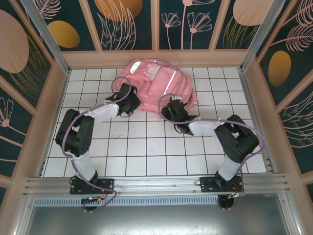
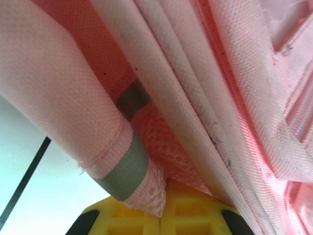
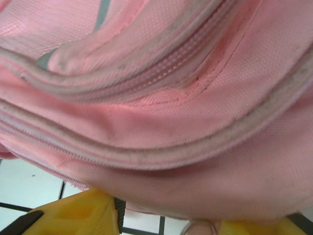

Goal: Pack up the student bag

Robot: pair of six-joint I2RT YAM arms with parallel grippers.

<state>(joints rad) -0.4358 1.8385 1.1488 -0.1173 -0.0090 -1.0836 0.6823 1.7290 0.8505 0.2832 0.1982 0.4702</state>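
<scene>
student bag point(image 1: 155, 84) flat on tiled table point(image 1: 146, 147); left gripper point(image 2: 161, 215) clamped on bag fabric; right gripper point(image 3: 161, 220) straddling bag edge.

Both arms point(image 1: 80, 132) have black joint housings and white link shells, with pale purple cables looped alongside. Each stands on a black base plate point(image 1: 92, 185). The tool fingers point(image 3: 78, 213) are yellow plastic.

Nothing to read here: no lettering, label, brand or number anywhere. The student bag point(image 1: 155, 87) shows plain pink fabric, zips and grey tape, all unmarked. The wall panels point(image 1: 129, 22) carry painted leaves and flowers, no words. The gridded counter point(image 1: 146, 142) is blank tile and dark lines, without any sign on it.
</scene>
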